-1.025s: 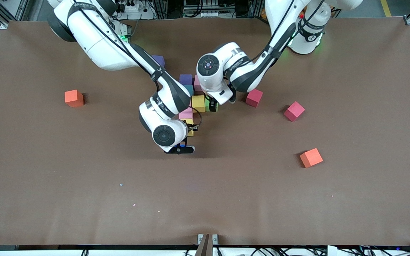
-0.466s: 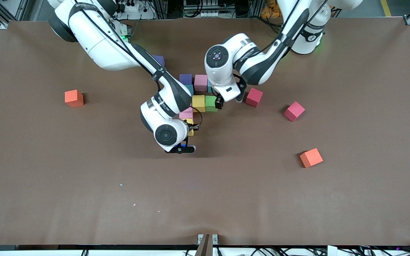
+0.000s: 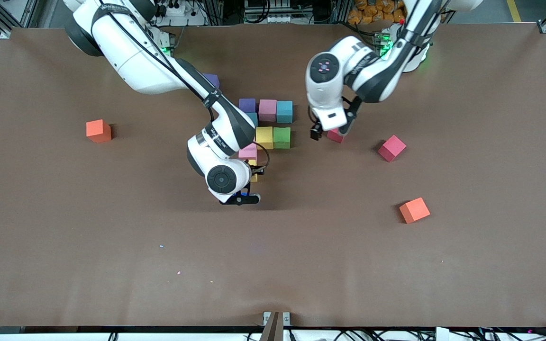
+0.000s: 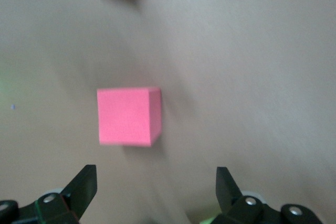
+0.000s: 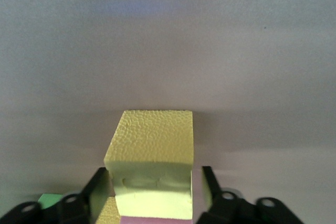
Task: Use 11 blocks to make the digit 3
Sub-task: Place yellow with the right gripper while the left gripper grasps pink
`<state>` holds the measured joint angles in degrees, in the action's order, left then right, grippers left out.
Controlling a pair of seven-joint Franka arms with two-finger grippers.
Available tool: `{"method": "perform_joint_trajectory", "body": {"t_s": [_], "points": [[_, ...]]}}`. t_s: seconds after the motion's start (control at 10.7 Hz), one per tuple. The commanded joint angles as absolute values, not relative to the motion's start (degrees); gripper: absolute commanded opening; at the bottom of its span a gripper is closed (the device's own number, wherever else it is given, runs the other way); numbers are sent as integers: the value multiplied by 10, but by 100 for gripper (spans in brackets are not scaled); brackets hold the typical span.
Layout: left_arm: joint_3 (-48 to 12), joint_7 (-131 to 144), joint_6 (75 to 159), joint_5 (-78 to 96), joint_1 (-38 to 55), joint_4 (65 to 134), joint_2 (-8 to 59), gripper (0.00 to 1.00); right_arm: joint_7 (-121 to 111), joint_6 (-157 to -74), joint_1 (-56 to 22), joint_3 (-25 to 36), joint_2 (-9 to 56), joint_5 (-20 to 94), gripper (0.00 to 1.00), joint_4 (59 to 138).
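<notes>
The block figure lies mid-table: purple [image 3: 247,104], pink [image 3: 267,110] and blue [image 3: 284,112] in a row, then yellow [image 3: 264,137] beside green [image 3: 281,137], then pink [image 3: 248,152]. My right gripper [image 3: 252,170] stands open around a second yellow block [image 5: 152,145], which sits against that pink block; its fingers are a little off the block's sides. My left gripper [image 3: 330,131] is open and empty just above a crimson block [image 3: 335,138], which shows ahead of its fingers in the left wrist view [image 4: 128,116]. Another crimson block [image 3: 391,148] lies toward the left arm's end.
Two orange cubes lie apart, one [image 3: 98,130] toward the right arm's end and one [image 3: 414,210] nearer the front camera at the left arm's end. Another purple cube [image 3: 212,79] sits half hidden by the right arm. A blue-green block [image 3: 253,118] is mostly under it.
My left gripper has moved from the green block toward the left arm's end and now hangs over the crimson block, uncovering the green, pink and blue blocks. The right arm has barely moved.
</notes>
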<state>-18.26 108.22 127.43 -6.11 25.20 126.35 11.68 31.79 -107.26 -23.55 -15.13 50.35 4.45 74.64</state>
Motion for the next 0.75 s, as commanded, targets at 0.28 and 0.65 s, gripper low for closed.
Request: {"method": "perform_joint_trajectory", "body": {"t_s": [0.28, 0.65], "points": [[-187, 996, 1335, -70, 214, 1346, 98, 100, 324, -1061, -230, -168, 506, 35, 100, 725], [-187, 984, 1353, -70, 208, 1346, 123, 100, 297, -976, -207, -169, 482, 35, 100, 684]]}}
